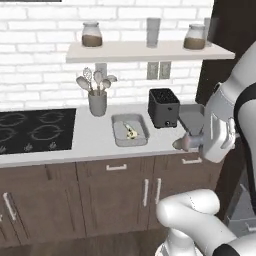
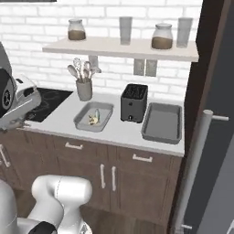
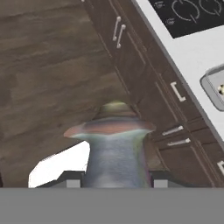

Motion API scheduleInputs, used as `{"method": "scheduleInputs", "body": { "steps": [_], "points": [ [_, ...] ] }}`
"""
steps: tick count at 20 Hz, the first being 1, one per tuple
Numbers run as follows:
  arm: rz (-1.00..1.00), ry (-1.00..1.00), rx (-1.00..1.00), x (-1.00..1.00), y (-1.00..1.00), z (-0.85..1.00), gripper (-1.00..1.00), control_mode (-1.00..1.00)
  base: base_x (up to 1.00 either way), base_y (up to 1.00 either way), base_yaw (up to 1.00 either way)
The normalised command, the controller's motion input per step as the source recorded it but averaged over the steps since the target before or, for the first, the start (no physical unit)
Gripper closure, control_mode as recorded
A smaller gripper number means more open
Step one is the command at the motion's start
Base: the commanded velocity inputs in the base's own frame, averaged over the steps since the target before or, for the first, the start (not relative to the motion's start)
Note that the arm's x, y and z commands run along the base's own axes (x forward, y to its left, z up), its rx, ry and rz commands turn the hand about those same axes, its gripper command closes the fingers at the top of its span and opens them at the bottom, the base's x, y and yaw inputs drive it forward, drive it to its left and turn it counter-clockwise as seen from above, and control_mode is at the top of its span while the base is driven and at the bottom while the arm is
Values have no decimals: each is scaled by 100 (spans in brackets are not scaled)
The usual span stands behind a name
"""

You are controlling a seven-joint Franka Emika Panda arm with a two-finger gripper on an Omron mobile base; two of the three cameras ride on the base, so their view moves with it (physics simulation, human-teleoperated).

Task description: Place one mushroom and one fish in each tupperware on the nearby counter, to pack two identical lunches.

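Arm (image 1: pixel 220 125) is showing glossy white rounded shells w/ dark grey/black joint bands; a fat curved white link (image 1: pixel 187 210) is bulging low. Small dark finger tips (image 3: pixel 72 183) are poking up, squared-off.

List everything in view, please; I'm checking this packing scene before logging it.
Shallow grey rectangular trays: two, grey, on the counter either side of the toaster.
Tiny tan mushroom: one, tan-yellow, in the tray nearer the cooktop.
Slender silvery fish: one, grey, in the gripper.
Black toaster: one, on the counter.
Grey utensil holder: one, beside the cooktop.
Black cooktop: one.
Off-white counter: one.
Glass jars: two, brown-filled, on the shelf.
Gripper: one, shut on the fish.
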Motion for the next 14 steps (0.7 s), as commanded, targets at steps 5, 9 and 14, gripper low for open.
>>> {"method": "scheduleInputs", "body": {
  "steps": [5, 9, 14],
  "points": [
    [0, 0, 0, 0, 0, 0, 100, 100, 42, 5, -77],
    [0, 0, 0, 0, 0, 0, 100, 100, 37, 9, -75],
    [0, 0, 0, 0, 0, 0, 100, 100, 28, 31, -69]
  ]
}}
